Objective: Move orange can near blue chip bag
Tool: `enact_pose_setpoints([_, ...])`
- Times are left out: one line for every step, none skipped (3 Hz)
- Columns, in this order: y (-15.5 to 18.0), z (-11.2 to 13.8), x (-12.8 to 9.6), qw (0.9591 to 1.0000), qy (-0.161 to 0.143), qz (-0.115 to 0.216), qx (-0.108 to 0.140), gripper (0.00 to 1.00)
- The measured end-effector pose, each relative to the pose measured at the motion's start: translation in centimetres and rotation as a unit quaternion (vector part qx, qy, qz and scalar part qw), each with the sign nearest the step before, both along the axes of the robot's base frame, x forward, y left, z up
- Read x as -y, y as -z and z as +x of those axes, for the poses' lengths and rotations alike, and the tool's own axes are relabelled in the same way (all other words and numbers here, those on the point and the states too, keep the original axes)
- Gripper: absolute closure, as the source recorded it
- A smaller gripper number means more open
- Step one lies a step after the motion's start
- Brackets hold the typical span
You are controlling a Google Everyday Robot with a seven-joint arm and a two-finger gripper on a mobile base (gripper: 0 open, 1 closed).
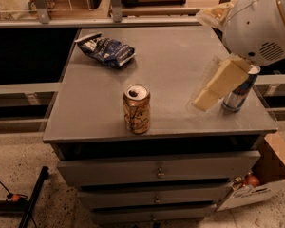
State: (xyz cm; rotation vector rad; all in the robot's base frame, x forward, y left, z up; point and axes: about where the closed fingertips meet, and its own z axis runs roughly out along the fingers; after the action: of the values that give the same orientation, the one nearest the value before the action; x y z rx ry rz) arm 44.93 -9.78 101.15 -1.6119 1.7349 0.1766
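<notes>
The orange can stands upright near the front edge of the grey cabinet top, a little left of the middle. It is orange-tan with dark swirls and a silver top. The blue chip bag lies crumpled at the back left of the top, well apart from the can. My gripper, cream-coloured, hangs from the white arm over the right part of the top. It is to the right of the can and apart from it, holding nothing that I can see.
A slim blue-and-silver can stands at the right edge, partly hidden behind my gripper. The cabinet has drawers below. A cardboard box sits on the floor at the right, and a black pole at the lower left. Shelving runs behind.
</notes>
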Motion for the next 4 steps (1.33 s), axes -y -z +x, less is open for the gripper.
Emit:
enact_pose_setpoints([1.6,0.7,-0.1,0.9998,0.002,0.018,-0.002,0.0])
enact_pose_setpoints([4.3,2.2,-0.8,0.9979,0.002,0.065,-0.004,0.0])
enact_pose_setpoints([6.5,3.5,-1.7,0.9942,-0.001,0.107,-0.011,0.0])
enact_pose_setpoints([8.5,4.2,-2.7,0.9893,0.004,0.142,-0.034,0.0])
